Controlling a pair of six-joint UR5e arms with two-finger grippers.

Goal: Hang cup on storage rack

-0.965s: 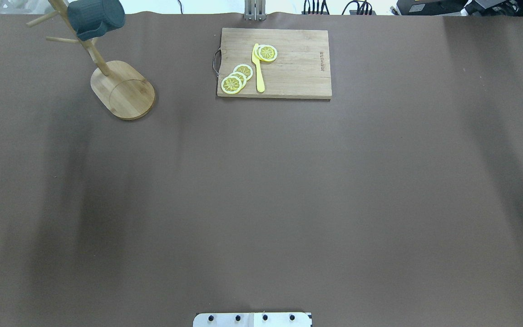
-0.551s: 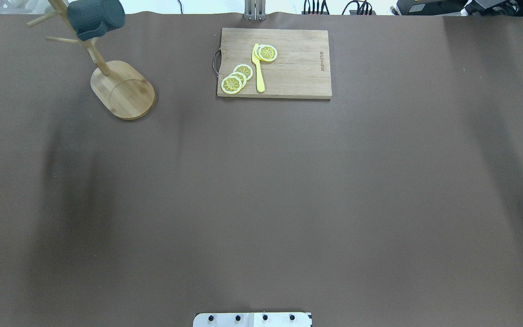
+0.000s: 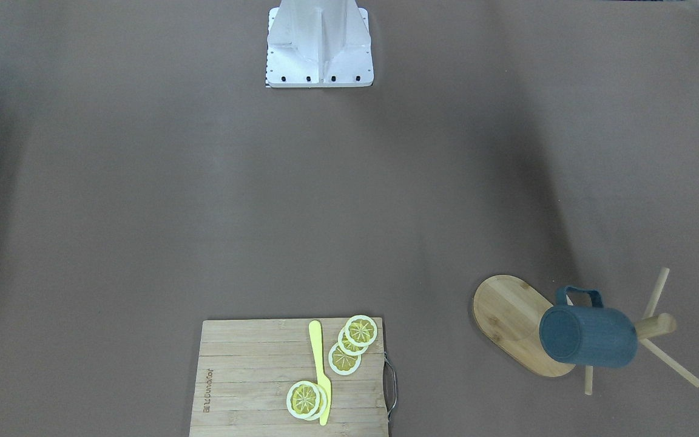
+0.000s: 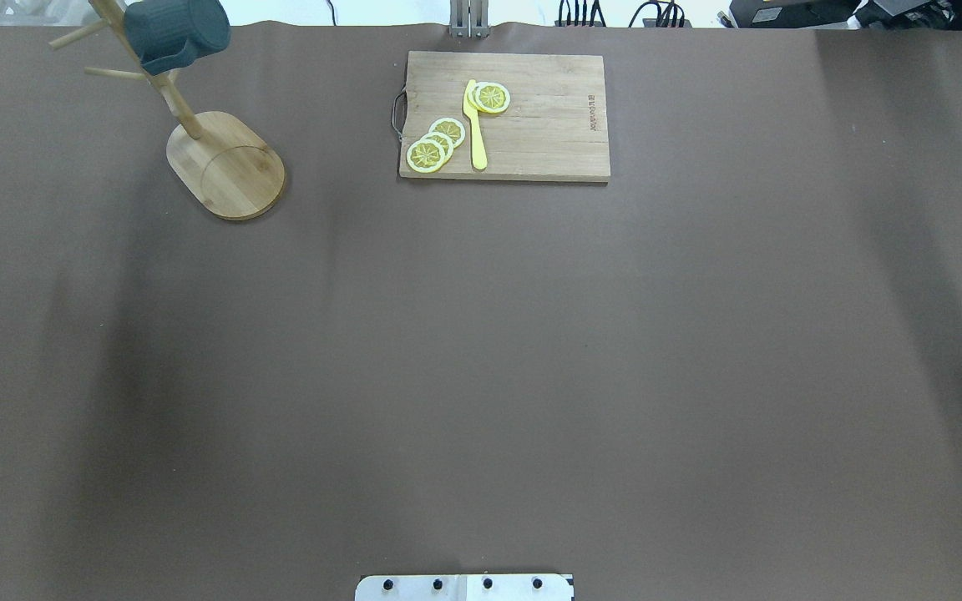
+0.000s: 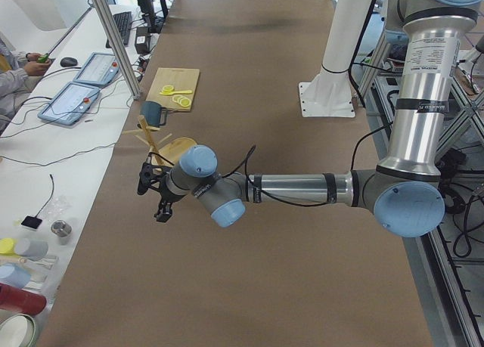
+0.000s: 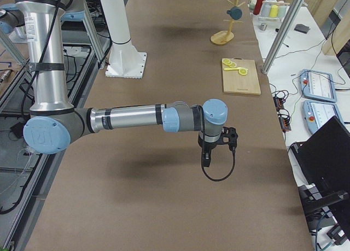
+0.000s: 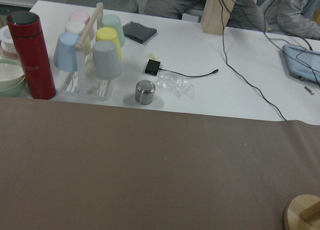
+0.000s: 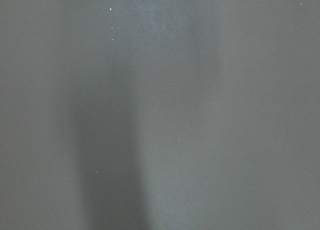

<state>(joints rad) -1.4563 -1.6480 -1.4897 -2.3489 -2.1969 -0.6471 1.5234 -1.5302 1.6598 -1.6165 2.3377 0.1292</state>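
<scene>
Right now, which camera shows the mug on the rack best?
The front-facing view: the mug shows whole, handle included, hanging on the rack. Overhead catches it at the frame's top edge. Both side views show it small and far. The wrist cameras miss it.

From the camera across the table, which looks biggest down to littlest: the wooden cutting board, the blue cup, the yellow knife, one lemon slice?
1. Rectangular wooden cutting board
2. Dark teal-blue ribbed cup, though it hangs raised, nearer the camera
3. Yellow plastic knife: about as long as the cup, but far thinner
4. Round lemon slice
</scene>
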